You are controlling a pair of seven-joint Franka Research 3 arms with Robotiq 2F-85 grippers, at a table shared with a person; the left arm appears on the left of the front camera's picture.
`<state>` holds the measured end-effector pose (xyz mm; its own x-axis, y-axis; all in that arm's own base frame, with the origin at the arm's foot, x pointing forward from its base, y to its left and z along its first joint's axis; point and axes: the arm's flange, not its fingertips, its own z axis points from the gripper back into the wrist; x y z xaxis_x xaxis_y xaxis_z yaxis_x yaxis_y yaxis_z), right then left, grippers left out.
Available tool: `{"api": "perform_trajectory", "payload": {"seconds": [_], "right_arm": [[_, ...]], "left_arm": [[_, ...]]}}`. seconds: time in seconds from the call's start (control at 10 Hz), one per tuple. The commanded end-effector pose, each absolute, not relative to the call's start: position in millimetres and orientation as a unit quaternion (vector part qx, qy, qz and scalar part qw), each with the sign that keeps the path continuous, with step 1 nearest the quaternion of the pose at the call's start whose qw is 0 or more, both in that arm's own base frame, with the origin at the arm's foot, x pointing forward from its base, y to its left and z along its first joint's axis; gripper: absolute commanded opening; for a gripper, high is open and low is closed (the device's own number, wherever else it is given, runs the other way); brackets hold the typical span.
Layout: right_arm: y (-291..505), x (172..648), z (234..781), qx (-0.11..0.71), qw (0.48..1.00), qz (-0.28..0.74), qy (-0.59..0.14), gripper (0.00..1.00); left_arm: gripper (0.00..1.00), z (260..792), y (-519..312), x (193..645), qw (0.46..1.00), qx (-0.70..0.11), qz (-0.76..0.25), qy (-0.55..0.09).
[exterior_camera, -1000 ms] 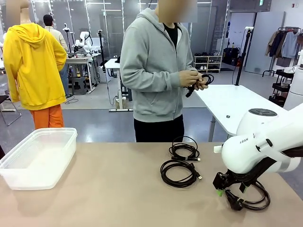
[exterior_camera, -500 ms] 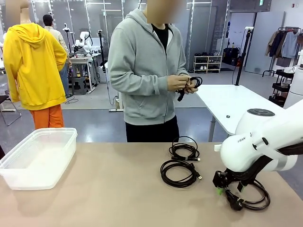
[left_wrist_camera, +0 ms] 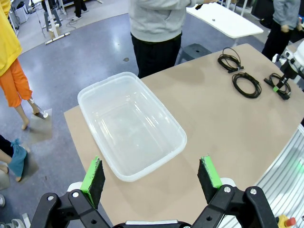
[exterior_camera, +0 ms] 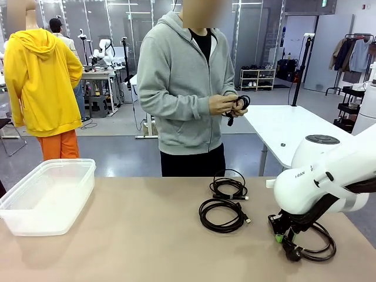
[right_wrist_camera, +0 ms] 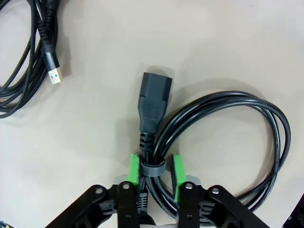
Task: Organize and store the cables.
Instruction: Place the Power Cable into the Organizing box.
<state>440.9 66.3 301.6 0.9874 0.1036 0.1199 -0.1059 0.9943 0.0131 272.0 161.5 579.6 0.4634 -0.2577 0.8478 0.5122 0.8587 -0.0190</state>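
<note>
A coiled thick black power cable (right_wrist_camera: 154,97) is lying near the beige desk's (exterior_camera: 141,235) right front edge. The right claw (right_wrist_camera: 153,173) is closing around its bundled strands. Two thinner black coiled cords (exterior_camera: 229,228) are lying mid-desk. The left claw (left_wrist_camera: 151,175) is hanging wide open, empty, above a clear plastic tub (left_wrist_camera: 178,137).

Right gripper (right_wrist_camera: 153,167) points down, jaws closing around a cable (right_wrist_camera: 153,109); left gripper (left_wrist_camera: 151,175) hangs high, jaws wide.

Bare tabletop (exterior_camera: 147,235) between bin (exterior_camera: 53,205), cables (exterior_camera: 230,197).
</note>
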Motion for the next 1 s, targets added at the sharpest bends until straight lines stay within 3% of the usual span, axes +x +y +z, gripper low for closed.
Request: {"api": "perform_trajectory", "payload": {"seconds": [0.0,0.5,0.9], "right_arm": [[73,444,298,-0.009,0.998,0.034,-0.059,0.0],[66,440,317,-0.005,0.998,0.035,-0.059,0.0],[74,420,398,0.014,0.991,0.123,-0.053,0.03]], "left_arm": [[1.0,580,161,272,0.845,-0.135,-0.228,-0.465],[1.0,580,161,272,0.845,-0.135,-0.228,-0.465],[1.0,580,161,272,0.845,-0.135,-0.228,-0.465]]}}
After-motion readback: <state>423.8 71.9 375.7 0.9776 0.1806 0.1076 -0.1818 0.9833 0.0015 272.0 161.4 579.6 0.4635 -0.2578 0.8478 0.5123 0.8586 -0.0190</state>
